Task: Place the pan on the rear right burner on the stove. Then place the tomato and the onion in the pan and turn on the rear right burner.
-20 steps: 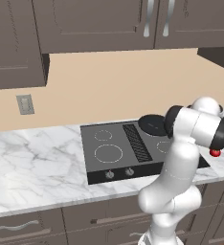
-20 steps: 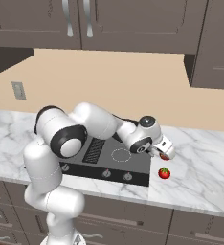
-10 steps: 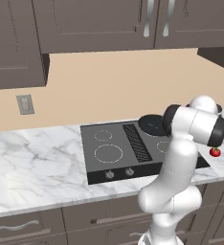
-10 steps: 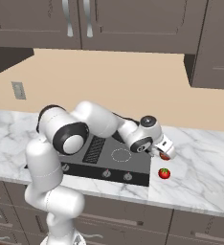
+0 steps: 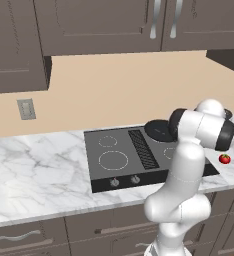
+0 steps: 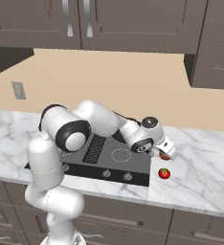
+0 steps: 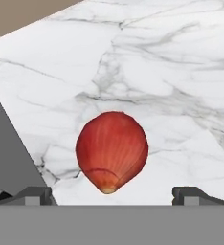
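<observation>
Onion (image 7: 112, 150): on marble table (image 7: 181, 86), unheld. Tool (image 7: 112, 195): fully open, empty, straddling approach. Step: onion pickup. Next: descend, close, carry to pan (image 5: 159, 130).

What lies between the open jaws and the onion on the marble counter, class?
Nothing: in the hand view, bare marble counter separates the gripper from the onion, which sits centred ahead of the wide-open jaws. The tomato lies off to one side.

The pan (image 5: 159, 129) sits at the stove's (image 5: 116, 162) rear right, the tomato (image 5: 224, 159) on marble beside it.
</observation>
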You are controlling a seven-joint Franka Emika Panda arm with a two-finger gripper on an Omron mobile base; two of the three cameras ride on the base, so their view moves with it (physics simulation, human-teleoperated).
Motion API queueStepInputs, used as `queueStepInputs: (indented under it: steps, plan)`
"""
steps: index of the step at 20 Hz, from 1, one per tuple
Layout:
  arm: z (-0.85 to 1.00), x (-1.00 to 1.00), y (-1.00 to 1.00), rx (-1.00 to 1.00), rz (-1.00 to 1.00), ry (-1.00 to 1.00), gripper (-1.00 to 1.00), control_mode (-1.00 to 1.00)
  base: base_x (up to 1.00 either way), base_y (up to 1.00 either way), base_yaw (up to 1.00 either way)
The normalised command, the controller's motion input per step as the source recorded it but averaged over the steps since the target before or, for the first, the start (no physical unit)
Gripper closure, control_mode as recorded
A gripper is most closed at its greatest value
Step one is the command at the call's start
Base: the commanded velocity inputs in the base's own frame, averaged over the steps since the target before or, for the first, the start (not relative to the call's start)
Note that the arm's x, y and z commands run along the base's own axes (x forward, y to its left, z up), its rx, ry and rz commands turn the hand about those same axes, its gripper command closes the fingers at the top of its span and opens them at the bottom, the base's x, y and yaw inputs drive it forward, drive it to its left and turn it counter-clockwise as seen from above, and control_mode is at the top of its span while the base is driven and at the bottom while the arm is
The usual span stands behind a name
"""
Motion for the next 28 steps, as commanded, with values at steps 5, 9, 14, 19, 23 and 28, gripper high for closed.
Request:
queueStepInputs:
  steps: [5, 9, 14, 19, 23, 28]
  plan:
    - [-0.08, 0.06, -0.04, 0.0, 0.0, 0.0, -1.0, -1.0, 0.0, 0.0, 0.0]
    - [-0.09, 0.07, -0.05, 0.0, 0.0, 0.0, -1.0, -1.0, 0.0, 0.0, 0.0]
    - [-0.09, 0.08, -0.09, 0.0, 0.0, 0.0, -1.0, -1.0, 0.0, 0.0, 0.0]
    - [-0.08, 0.09, -0.12, 0.0, 0.0, 0.0, -1.0, -1.0, 0.0, 0.0, 0.0]
    - [-0.08, 0.12, -0.07, 0.0, 0.0, 0.0, -1.0, -1.0, 0.0, 0.0, 0.0]
    - [-0.09, 0.14, -0.03, 0.0, 0.0, 0.0, -1.0, -1.0, 0.0, 0.0, 0.0]
